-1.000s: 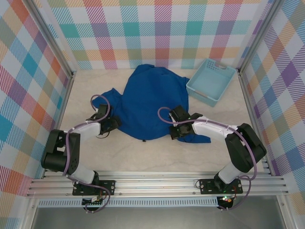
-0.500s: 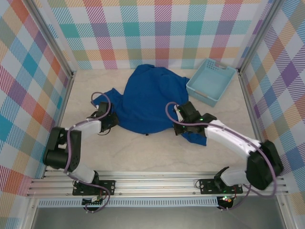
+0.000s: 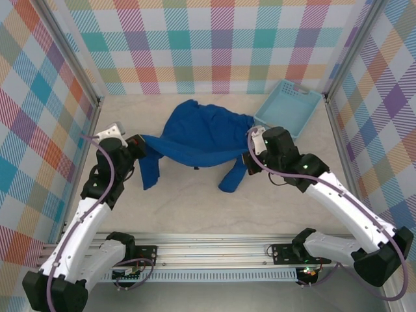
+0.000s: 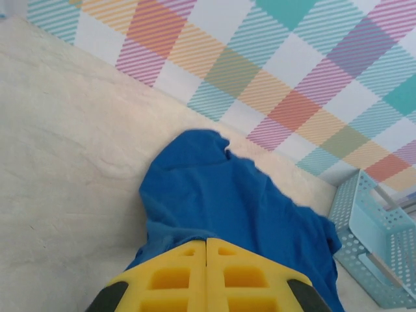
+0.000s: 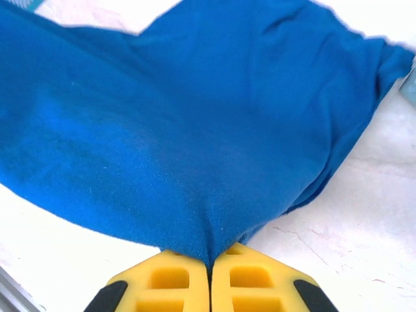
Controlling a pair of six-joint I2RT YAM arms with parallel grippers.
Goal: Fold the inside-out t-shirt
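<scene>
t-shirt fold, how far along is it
Done: the grasp. The left gripper and the right gripper are each shut on an edge of the t-shirt. In hand: the cloth is stretched between them, with loose parts drooping toward the table. Left: the fold itself; the t-shirt is bunched, not spread flat, and no fold is made yet.

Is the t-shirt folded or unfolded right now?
Unfolded: the t-shirt hangs bunched between the left gripper and right gripper, both shut on it, loose ends drooping.
</scene>
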